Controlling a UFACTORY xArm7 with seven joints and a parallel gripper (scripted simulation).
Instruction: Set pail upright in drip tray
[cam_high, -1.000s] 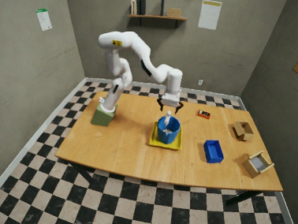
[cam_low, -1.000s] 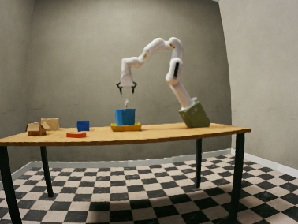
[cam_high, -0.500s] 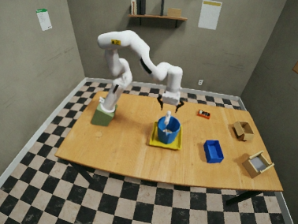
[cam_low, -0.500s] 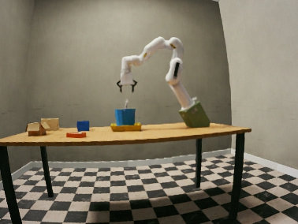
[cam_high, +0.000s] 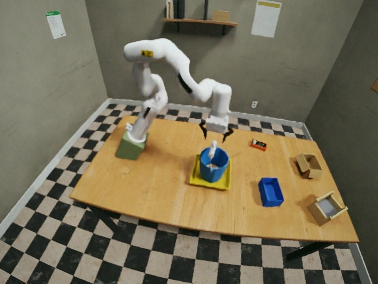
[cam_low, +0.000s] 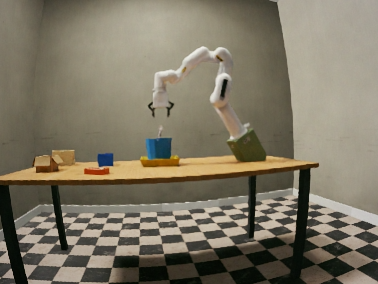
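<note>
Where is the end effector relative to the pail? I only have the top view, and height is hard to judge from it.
Observer: In the exterior view the end effector hangs open well above the pail, clear of its upright white handle.
Operator: Is the pail sitting level?
Observer: Yes, from the side it stands upright in the yellow drip tray, with no tilt showing.
Operator: Does the tray lie flat?
Observer: It rests flat on the table.
</note>
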